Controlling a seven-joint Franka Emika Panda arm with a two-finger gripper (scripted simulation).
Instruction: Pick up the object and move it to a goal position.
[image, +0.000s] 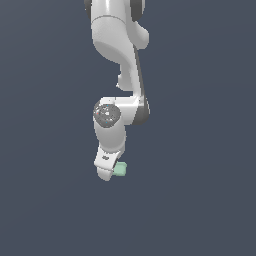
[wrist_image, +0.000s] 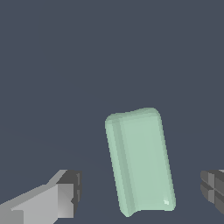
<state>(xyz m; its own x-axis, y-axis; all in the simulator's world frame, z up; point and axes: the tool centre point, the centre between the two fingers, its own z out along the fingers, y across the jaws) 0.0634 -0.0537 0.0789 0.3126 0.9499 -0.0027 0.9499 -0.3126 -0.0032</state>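
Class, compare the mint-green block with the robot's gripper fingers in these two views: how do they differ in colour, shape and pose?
Colour: the block is pale mint green; the fingers are grey with darker pads.
Shape: the block is one flat rectangle with rounded edges; the fingers are two stepped, angular pieces.
Pose: the block sits slightly tilted between the fingers, which stand apart on either side without touching it; the gripper is open.
Shared: both look plain and matte.
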